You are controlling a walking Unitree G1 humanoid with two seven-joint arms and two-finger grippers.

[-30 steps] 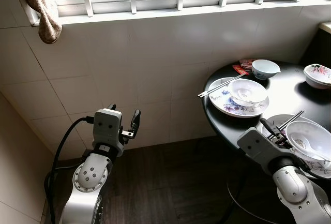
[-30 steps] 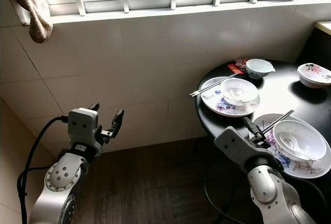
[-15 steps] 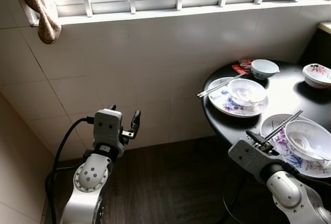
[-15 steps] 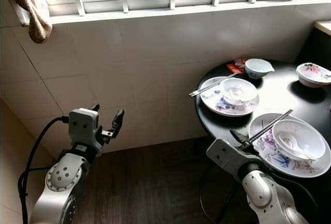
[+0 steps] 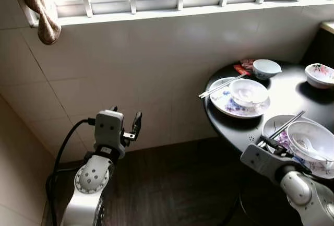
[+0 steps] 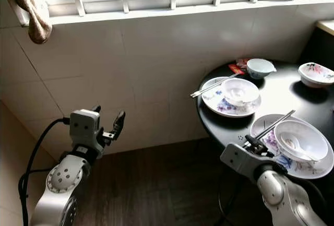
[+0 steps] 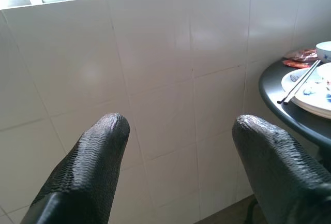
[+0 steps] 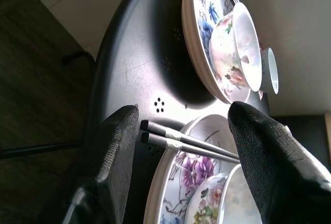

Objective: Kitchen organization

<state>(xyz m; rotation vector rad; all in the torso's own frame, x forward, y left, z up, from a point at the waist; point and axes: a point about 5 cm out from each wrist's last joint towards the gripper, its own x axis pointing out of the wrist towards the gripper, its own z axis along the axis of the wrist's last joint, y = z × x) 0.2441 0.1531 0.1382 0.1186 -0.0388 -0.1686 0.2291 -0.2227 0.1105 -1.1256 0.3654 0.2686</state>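
While you read progress: nothing cleared yet
Right gripper [image 8: 181, 146]: fingers apart around chopsticks [image 8: 186, 142] tips on the near floral plate [image 6: 313, 171]; not clamped
Left gripper [image 7: 178, 167]: fingers spread, idle by wall
Remaining: you have all dishes on round table [image 5: 229, 127]

Glossy white tiles [image 5: 156, 69] back the matt black table [image 5: 282, 100]; glazed floral plates [image 5: 229, 103] shine; floor [image 5: 172, 189] is dark wood.

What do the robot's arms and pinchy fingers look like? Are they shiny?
Both arms are silver-grey metal with round joints ringed by small screws. The left arm ends in a boxy grey wrist block, and a thick black cable loops from it. Each arm has a gripper, the left gripper and the right gripper, with two long black fingers. Up close, the fingers are matt and bumpy-textured, with rounded tips.
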